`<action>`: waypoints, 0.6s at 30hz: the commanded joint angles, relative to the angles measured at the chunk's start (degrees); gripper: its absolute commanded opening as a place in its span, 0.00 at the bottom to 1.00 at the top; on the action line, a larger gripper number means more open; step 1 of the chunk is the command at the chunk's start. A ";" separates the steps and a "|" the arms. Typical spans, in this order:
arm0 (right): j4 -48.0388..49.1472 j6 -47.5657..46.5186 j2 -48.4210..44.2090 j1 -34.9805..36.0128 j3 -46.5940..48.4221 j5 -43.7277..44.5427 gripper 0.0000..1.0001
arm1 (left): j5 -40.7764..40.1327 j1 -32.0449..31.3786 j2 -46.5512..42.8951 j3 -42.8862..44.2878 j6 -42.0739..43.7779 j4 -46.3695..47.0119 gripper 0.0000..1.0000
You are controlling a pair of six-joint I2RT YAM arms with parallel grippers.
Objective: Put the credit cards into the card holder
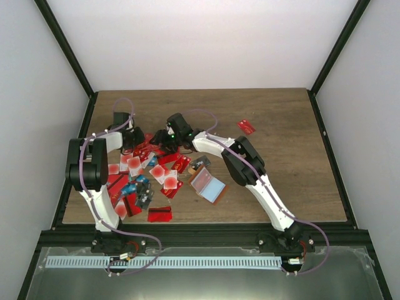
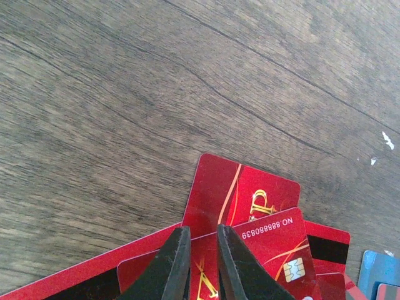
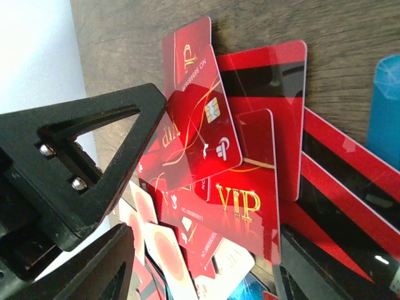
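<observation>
Wood table (image 1: 281,181), seen from above, bears the credit cards (image 1: 150,170) heaped at the left, with the card holder (image 1: 207,184) open just right of them. The left wrist view shows the left gripper (image 2: 200,236) narrow, tips on a red card (image 2: 269,240); I cannot tell if it grips. The right wrist view shows the right gripper (image 3: 206,237) wide and empty above the heap.

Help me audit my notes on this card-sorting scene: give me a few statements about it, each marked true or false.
1. The orange-brown leather-like folding card holder lies open, its pink and light blue panels facing up. True.
2. A lone red plastic card lies apart from the pile of thin plastic cards, farther back and to the right. True.
3. The right gripper is shut on a blue card. False: its jaws stand wide open above red cards and hold nothing.
4. The left gripper hovers over the card holder. False: it is at the pile's far left end, its tips close together at a red chip card.
</observation>
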 commanded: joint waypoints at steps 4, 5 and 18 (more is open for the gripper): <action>-0.19 2.32 4.28 -0.32 1.70 -1.15 0.56 | 0.65 0.10 2.99 -2.81 0.58 -3.58 0.15; 0.06 2.37 4.24 -0.32 1.56 -1.32 0.54 | 0.71 0.12 2.91 -2.90 0.56 -3.50 0.15; 2.06 2.39 3.02 -0.49 -0.60 -2.37 0.01 | -0.04 0.08 -0.06 -4.94 -0.06 -3.05 0.15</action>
